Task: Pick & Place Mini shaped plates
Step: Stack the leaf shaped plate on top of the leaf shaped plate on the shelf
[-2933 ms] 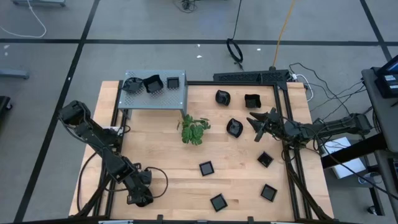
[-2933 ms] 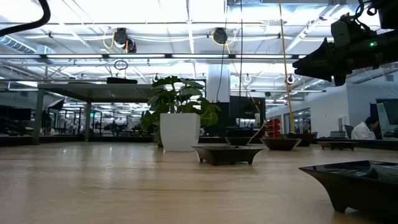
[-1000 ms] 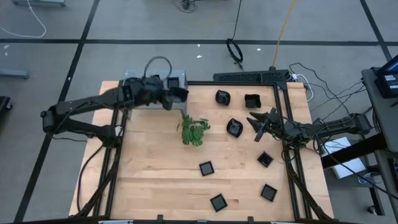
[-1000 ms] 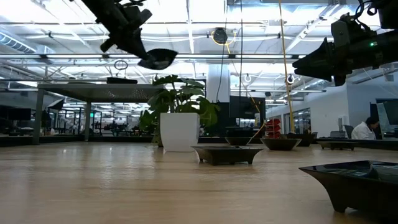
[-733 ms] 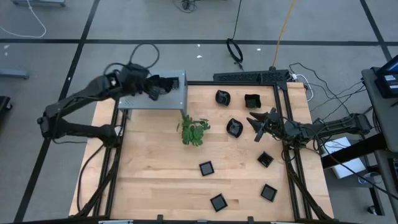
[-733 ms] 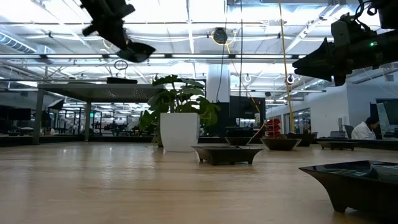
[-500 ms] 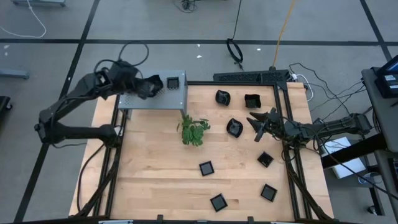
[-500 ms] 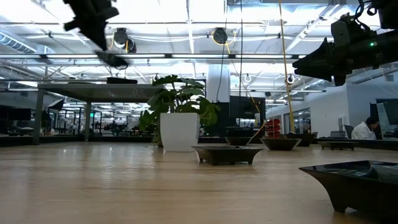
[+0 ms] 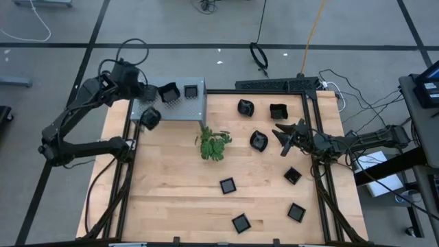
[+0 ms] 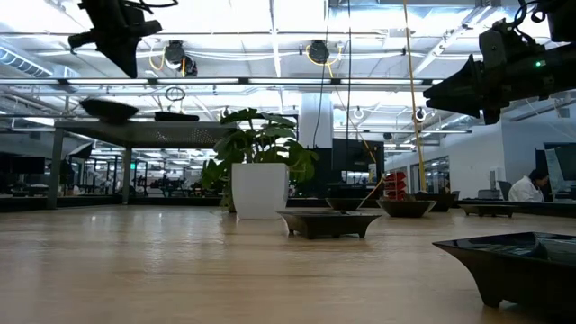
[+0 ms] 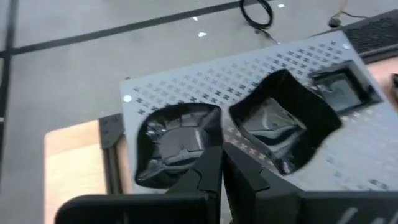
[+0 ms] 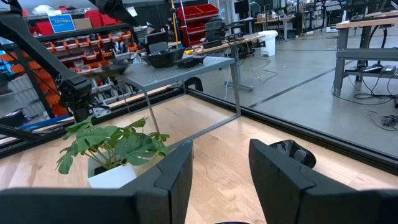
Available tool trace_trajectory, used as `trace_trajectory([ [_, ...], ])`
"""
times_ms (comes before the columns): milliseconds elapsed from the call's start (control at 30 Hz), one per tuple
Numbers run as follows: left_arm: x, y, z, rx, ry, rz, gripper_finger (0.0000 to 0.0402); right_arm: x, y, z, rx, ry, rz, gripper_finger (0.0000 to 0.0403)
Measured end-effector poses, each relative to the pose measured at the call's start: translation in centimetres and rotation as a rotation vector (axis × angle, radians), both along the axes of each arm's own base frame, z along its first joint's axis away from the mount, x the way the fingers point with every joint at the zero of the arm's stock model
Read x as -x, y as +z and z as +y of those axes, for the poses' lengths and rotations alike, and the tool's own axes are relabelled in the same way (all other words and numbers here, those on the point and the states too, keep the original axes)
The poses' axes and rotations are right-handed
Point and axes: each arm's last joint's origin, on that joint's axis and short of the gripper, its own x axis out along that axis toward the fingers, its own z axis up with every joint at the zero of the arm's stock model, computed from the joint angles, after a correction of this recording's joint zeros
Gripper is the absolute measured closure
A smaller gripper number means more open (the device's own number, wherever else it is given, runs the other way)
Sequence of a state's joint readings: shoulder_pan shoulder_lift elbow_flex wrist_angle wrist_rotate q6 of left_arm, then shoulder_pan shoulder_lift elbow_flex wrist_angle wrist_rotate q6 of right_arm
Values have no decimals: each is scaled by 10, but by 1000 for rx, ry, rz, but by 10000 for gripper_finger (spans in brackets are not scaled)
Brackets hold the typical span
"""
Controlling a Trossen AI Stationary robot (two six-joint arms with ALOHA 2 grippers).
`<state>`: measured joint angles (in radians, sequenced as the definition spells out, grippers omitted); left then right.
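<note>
From above, the left gripper (image 9: pixel 140 90) is seen over the grey perforated metal box (image 9: pixel 195 108), where small glossy black plates (image 9: pixel 169 92) lie. At the left wrist, its fingers (image 11: pixel 208 174) are pressed together, empty. The right gripper (image 12: pixel 217 168) is parted, empty.

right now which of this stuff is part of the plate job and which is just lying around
Job:
- mini shaped plates on the table
- plates on the grey perforated box
- left gripper, over the box
- right gripper, waiting at the table's right side

Lying about:
- green plant sprig
- cable loop on the floor
</note>
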<state>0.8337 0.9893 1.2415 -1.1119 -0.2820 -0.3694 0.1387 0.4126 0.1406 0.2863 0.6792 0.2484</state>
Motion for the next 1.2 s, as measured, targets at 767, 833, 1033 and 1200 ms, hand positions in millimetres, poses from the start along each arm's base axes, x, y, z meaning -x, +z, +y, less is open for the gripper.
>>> trace_trajectory([
  [767,-11,-42,-61,510,-724,200,238,0,0,0,0,0,0,258],
  [833,-13,-56,-66,548,-764,249,236,0,0,0,0,0,0,257],
  [1033,-18,-102,-77,601,-873,401,236,0,0,0,0,0,0,259],
  [1200,-21,-127,-85,609,-926,449,236,0,0,0,0,0,0,257],
])
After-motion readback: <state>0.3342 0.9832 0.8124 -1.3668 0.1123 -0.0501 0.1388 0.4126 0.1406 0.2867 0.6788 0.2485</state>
